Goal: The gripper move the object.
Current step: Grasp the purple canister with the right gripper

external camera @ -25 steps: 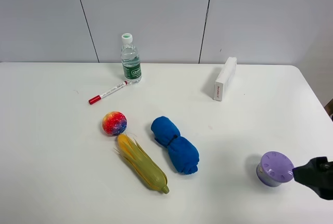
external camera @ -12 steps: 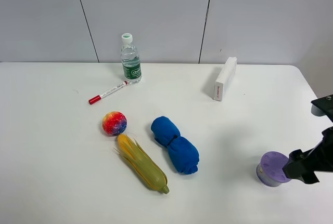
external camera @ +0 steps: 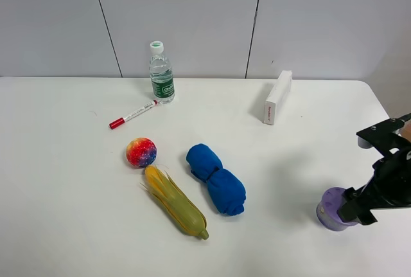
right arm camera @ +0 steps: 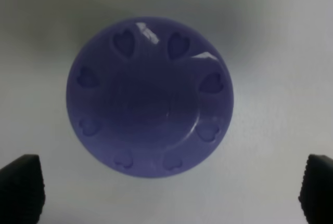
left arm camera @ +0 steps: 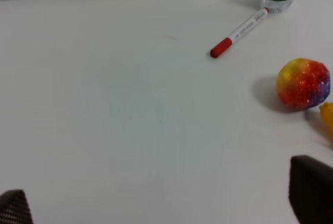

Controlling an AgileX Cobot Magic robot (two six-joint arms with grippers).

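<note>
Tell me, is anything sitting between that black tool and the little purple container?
Nothing visible does. The right tool hangs straight above the purple container, its fingertips spread wide to either side, with only bare table around it.

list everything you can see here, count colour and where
bottle: 1, clear, green label, white cap, back of table
marker: 1, white, red cap, just front-left of bottle
ball: 1, rainbow, left of middle
corn: 1, yellow-green, just in front of ball
cloth: 1, blue, rolled, middle
box: 1, white, red end, back right
container: 1, purple, front right
table: 1, white
right tool: 1, black, open, above the container
left tool: 1, black, open, over the table, ball and marker ahead
</note>
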